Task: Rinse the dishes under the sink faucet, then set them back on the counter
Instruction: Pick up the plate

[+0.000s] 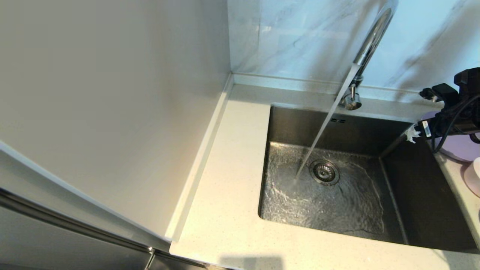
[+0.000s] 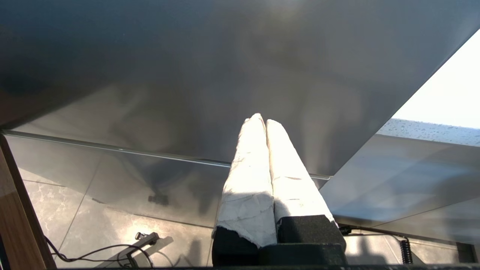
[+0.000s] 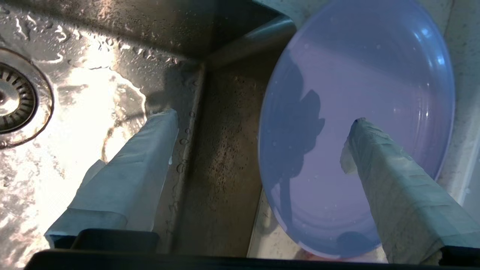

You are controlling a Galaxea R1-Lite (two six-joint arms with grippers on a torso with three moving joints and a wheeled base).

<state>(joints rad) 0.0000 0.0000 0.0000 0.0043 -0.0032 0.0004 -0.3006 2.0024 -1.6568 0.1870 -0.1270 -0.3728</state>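
- The lavender plate (image 3: 356,123) is round, shallow and glossy, with faint rings near its rim and a few water drops on it; it lies on the desk (image 1: 225,210) at the sink's right edge, its rim jutting over the basin.
- The right hand (image 3: 262,123) hovers over that edge with its fingers spread wide and nothing between them: one taped finger (image 3: 393,187) is above the plate, the other above the sink (image 1: 412,195).
- The faucet (image 1: 369,45), a shiny chrome gooseneck, pours a steady stream that lands beside the round drain strainer (image 1: 324,172) and spreads over the steel floor.
- A pale pink dish (image 1: 473,180) sits on the desk just beside the plate, mostly cut off in the head view.
- The left hand (image 2: 264,122) is parked away from the sink, its white-wrapped fingers pressed together and empty.
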